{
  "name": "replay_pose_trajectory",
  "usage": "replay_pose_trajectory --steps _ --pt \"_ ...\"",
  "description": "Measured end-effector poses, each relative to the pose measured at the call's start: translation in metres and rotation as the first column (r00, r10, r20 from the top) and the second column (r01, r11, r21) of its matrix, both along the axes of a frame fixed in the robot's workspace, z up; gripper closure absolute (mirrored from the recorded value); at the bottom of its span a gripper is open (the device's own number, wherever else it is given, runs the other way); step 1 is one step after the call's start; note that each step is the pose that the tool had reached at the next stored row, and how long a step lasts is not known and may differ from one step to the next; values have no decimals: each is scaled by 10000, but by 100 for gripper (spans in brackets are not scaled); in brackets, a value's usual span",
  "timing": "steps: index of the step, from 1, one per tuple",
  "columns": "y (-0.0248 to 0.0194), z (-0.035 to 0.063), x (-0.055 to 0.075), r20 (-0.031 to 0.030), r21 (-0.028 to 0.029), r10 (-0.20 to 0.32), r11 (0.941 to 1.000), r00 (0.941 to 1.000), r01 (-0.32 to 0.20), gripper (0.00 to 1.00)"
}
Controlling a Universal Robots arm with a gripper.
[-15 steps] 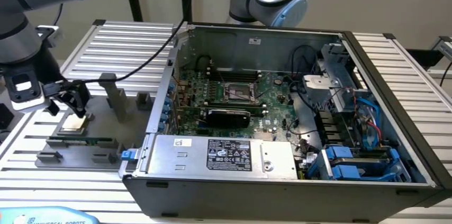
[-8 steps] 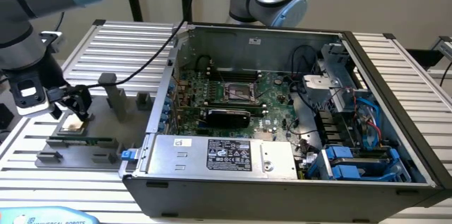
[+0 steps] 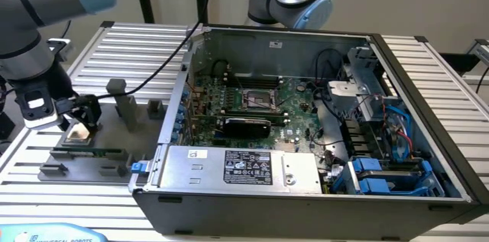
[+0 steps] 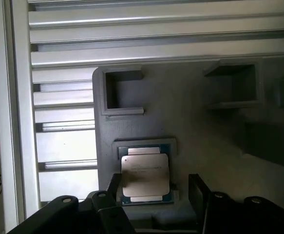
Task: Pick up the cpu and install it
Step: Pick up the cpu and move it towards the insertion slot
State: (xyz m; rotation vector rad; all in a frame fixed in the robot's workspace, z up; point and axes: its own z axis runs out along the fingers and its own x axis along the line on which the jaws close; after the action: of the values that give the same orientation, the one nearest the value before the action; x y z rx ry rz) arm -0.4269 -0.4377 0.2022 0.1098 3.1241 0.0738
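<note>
Obs: cpu point(image 4: 145, 176) sits flat in a shallow square pocket of the grey fixture plate point(image 4: 205, 136), metal lid up, green edge showing round it. In the exterior view the cpu point(image 3: 78, 133) is at the exterior view's left, mid-height, on the fixture plate point(image 3: 145, 133), well apart from the PC case point(image 3: 306, 196).

End effector point(image 4: 156, 195): fingers apart, one each side of the chip, nothing clamped. One finger point(image 4: 198, 190) stands clear of the chip edge w/ a visible gap; the other is just beside the opposite edge, contact cannot be told. Exterior view puts the end effector point(image 3: 79, 123) low over the pocket, hanging from the arm point(image 3: 31, 24) at upper left of the frame.

Nearby: green memory stick point(image 3: 88, 153) lies in its own slot just below the chip in the exterior frame; upright fixture blocks point(image 3: 122, 102) to the exterior view's right of it. Fixture rests on the slatted aluminium surface point(image 3: 137, 36). Case is open; motherboard point(image 3: 283, 99) visible w/ CPU socket point(image 3: 260, 100) near frame centre, socket looks unoccupied.

Step (judgement): pick-up, approach/straddle phase; grasp not made, install not begun.

Req for the grasp (judgement): fingers square on opposite chip edges, low enough to catch the thin side w/o jamming the pocket walls; chip kept level.
</note>
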Motion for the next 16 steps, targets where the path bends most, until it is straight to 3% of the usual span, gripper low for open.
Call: replay_pose_trajectory --steps 6,16 --pt "21 -29 -13 -137 1 -1 10000 9999 1 35" --pt "54 -94 -33 -175 0 17 10000 9998 -17 35"
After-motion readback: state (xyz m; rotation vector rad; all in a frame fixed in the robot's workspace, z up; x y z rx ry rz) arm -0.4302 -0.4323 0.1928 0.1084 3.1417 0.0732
